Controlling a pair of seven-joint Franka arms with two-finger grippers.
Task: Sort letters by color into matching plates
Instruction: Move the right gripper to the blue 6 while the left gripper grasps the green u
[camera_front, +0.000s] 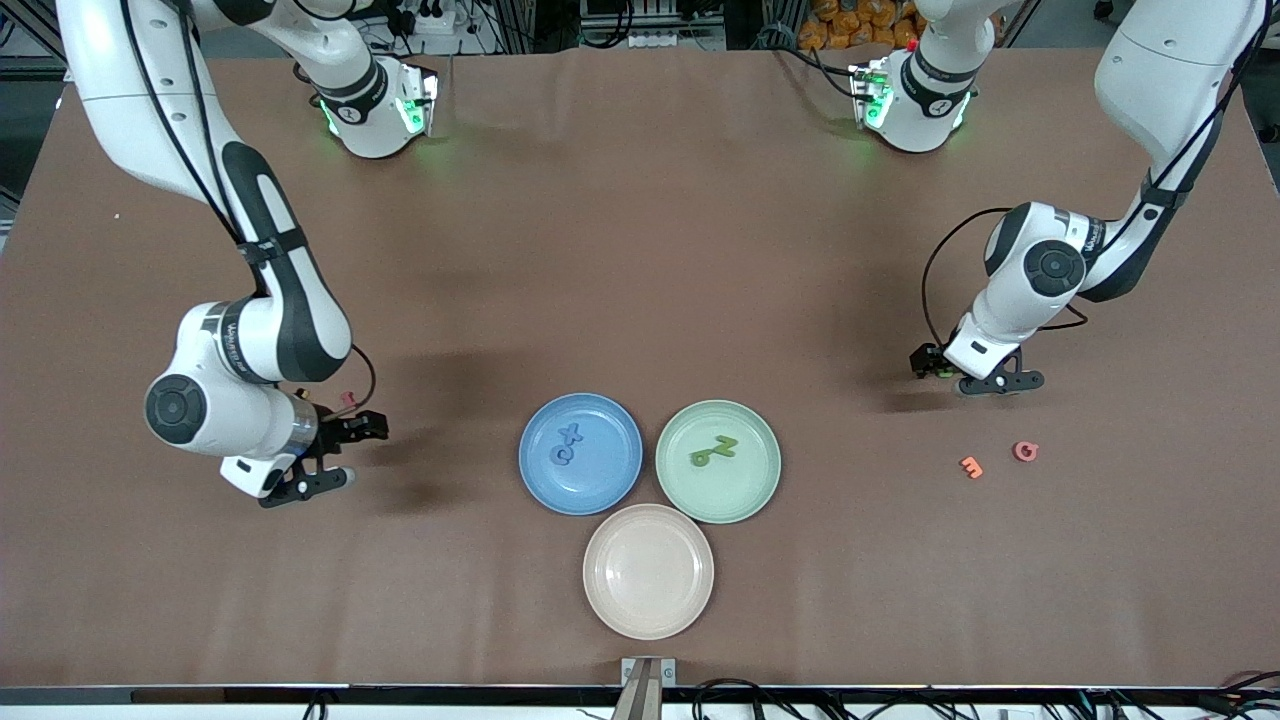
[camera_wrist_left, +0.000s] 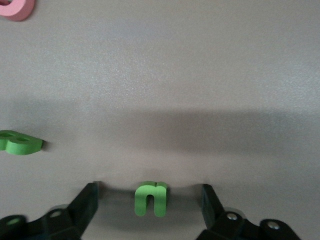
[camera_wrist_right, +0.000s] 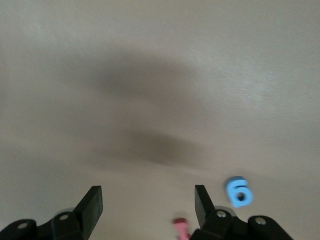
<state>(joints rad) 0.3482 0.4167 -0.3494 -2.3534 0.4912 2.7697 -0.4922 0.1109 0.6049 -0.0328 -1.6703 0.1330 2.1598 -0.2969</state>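
The blue plate (camera_front: 580, 490) holds two blue letters (camera_front: 566, 445). The pale green plate (camera_front: 718, 500) holds green letters (camera_front: 713, 452). The beige-pink plate (camera_front: 648, 570) is empty. My left gripper (camera_front: 948, 372) (camera_wrist_left: 149, 189) is open and low over the table, its fingers on either side of a green letter n (camera_wrist_left: 150, 198). A second green letter (camera_wrist_left: 20, 142) and a pink one (camera_wrist_left: 15, 7) lie close by. My right gripper (camera_front: 345, 455) (camera_wrist_right: 148, 190) is open and empty over bare table, with a blue 6 (camera_wrist_right: 238, 192) and a pink letter (camera_wrist_right: 181, 229) beside one finger.
An orange letter (camera_front: 971, 466) and a pink letter (camera_front: 1025, 451) lie on the brown table (camera_front: 640, 250) toward the left arm's end, nearer the front camera than the left gripper. The three plates stand close together in the middle, near the front edge.
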